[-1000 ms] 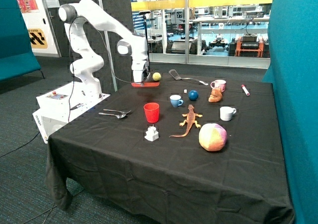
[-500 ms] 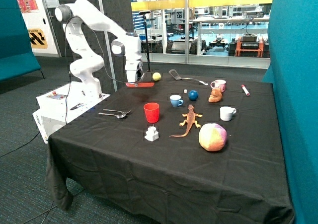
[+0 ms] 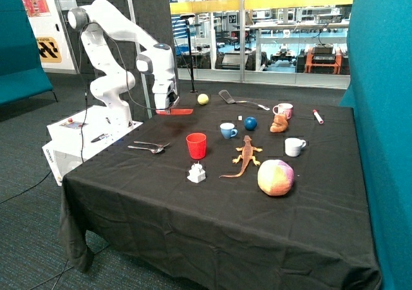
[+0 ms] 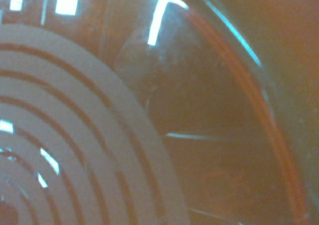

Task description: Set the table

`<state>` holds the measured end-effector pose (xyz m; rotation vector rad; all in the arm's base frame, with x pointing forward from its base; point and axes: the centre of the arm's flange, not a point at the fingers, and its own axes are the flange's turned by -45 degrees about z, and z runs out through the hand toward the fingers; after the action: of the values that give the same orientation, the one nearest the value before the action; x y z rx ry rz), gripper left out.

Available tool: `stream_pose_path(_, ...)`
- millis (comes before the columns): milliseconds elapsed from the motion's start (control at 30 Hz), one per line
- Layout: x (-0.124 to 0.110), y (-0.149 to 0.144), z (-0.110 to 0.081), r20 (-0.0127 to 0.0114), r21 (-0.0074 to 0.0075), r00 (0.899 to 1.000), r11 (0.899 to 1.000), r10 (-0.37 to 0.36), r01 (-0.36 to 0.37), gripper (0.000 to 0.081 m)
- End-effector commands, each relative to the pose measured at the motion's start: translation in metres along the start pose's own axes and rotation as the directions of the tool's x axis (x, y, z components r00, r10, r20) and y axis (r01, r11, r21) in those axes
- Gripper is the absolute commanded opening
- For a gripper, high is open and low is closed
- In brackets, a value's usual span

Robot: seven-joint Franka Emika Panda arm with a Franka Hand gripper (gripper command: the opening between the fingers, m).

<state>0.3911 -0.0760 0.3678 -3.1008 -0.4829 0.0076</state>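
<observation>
Red plate (image 3: 174, 112) hangs under the gripper (image 3: 168, 107) at upper left of the outside frame, raised above the table's (image 3: 193, 226) far corner. Finger spacing cannot be told. The wrist view is filled by the plate's glossy surface (image 4: 214, 135) with pale concentric rings. The black-cloth table fills the frame's centre, carrying a red cup (image 3: 196, 145), fork and spoon (image 3: 149, 147), and toy lizard (image 3: 244, 156).
</observation>
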Motion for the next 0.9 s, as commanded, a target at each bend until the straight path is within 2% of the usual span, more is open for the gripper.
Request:
stream_pose_path(0, -0.011, 0.02, 0.012, -0.0044, -0.0039, 0.999, 0.999, 0.043, -0.043, 0.0)
stream_pose_path(400, -0.012, 0.041, 0.02, -0.0045, -0.0038, 0.998, 0.998, 0.067, -0.067, 0.0)
stream_pose_path(867, -0.04, 0.042, 0.016, -0.0045, -0.0038, 0.999, 0.999, 0.053, -0.053, 0.0)
